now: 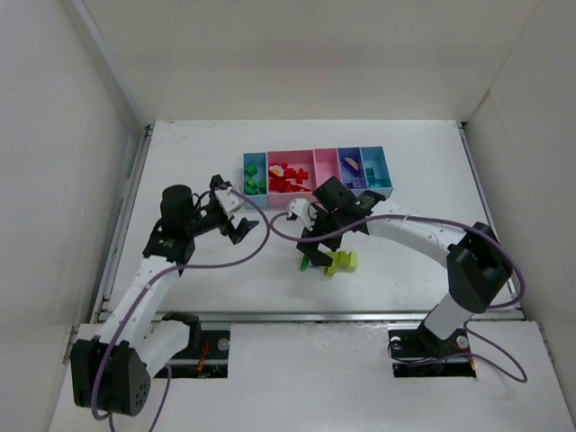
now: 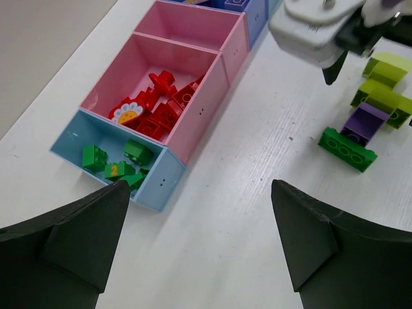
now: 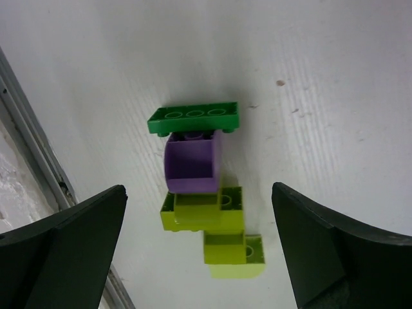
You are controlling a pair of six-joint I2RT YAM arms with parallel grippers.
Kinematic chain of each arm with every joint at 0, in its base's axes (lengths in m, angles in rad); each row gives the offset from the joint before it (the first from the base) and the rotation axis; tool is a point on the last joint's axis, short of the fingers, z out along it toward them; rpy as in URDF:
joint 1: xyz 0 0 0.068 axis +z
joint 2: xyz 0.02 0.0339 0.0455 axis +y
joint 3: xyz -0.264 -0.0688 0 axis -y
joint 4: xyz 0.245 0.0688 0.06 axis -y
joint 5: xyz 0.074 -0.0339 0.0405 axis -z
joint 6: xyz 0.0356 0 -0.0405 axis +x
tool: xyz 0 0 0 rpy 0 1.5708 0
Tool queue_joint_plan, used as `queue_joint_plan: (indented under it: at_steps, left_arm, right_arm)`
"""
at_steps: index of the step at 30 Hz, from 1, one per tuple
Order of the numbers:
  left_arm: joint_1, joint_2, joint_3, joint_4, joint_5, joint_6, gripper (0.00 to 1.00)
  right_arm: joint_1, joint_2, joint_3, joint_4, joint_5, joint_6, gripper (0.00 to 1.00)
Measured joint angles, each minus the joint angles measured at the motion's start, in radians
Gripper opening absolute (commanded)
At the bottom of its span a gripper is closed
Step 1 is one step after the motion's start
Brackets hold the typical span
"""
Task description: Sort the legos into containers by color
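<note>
— Boxed in on three sides by white walls (image 1: 54, 135), plain and matte.
— And below?
— White surface (image 1: 198, 162), faintly grained, with a few small dark specks (image 3: 280, 82) up close. Metal rail (image 1: 126, 225) along the left edge, another along the right, a third across the near edge.
— Lit how?
— Evenly; soft, faint shadows only.
— Past the near rail?
— White ledge (image 1: 297, 378), two dark cutouts (image 1: 202, 346) in it.

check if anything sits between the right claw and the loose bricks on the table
Nothing visible does. The right claw is open directly over the green brick, purple piece and lime bricks, with only bare table around them.
</note>
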Motion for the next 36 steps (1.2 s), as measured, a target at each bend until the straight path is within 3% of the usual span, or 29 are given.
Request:
queue_joint_plan:
  at_steps: [4, 9, 12, 14, 15, 20, 23, 27, 32, 36]
  left_arm:
    - [0.0, -0.111, -0.068, 0.003, -0.008, -0.028, 0.89]
    - [0.0, -0.142, -0.077, 0.019, -0.032, -0.066, 0.89]
    - [0.0, -0.142, -0.077, 0.021, -0.04, -0.081, 0.89]
    - [0.0, -0.142, -0.077, 0.024, -0.044, -0.087, 0.87]
    - [0.0, -0.142, -0.077, 0.025, -0.046, -0.087, 0.82]
    - [0.0, -0.142, -0.077, 0.008, -0.035, -0.058, 0.66]
    - [0.0, -0.142, -0.076, -0.031, 0.006, -0.007, 0.59]
    - [0.0, -0.142, -0.073, -0.105, 0.076, 0.087, 0.58]
    - [-0.005, -0.106, -0.022, -0.235, 0.165, 0.246, 0.8]
    - [-0.022, -0.043, 0.023, -0.292, 0.196, 0.345, 0.9]
  right_arm:
    - [0.049, 0.014, -0.049, 0.015, 0.043, 0.04, 0.99]
    - [0.074, 0.061, -0.065, 0.071, 0.151, 0.086, 0.99]
    - [0.072, 0.074, -0.091, 0.128, 0.196, 0.099, 0.88]
    - [0.072, 0.076, -0.121, 0.166, 0.211, 0.104, 0.49]
    - [0.072, 0.076, -0.132, 0.175, 0.212, 0.103, 0.37]
    - [0.072, 0.075, -0.154, 0.226, 0.228, 0.114, 0.0]
    - [0.072, 0.061, -0.162, 0.243, 0.234, 0.116, 0.0]
    - [0.072, 0.01, -0.153, 0.243, 0.241, 0.122, 0.0]
    - [0.072, -0.006, -0.01, 0.236, 0.209, 0.145, 0.0]
    - [0.072, -0.001, 0.125, 0.24, 0.164, 0.184, 0.0]
